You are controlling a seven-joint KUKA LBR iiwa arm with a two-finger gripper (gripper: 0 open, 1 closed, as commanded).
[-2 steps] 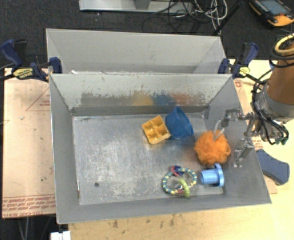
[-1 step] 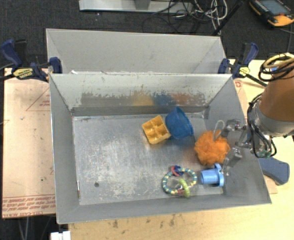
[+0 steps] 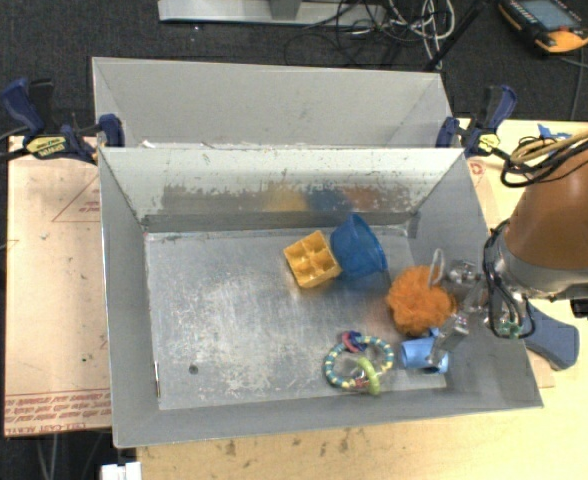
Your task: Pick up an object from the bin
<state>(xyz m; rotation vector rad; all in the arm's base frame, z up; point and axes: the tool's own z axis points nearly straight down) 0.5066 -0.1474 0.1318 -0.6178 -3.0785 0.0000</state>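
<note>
Orange fluffy ball lies by the right wall of the bin, not lifted yet, and the gripper has its fingers open wide on both sides, so squeezing and lifting are left.

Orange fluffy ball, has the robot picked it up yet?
Not yet. Done: the gripper is down inside the bin, on its right side, at the orange fluffy ball. In hand: its fingers stand apart, one on each side of the ball. Left: squeezing shut and lifting. The ball lies on the bin floor, like the blue cup, yellow block and colourful ring toy.
</note>
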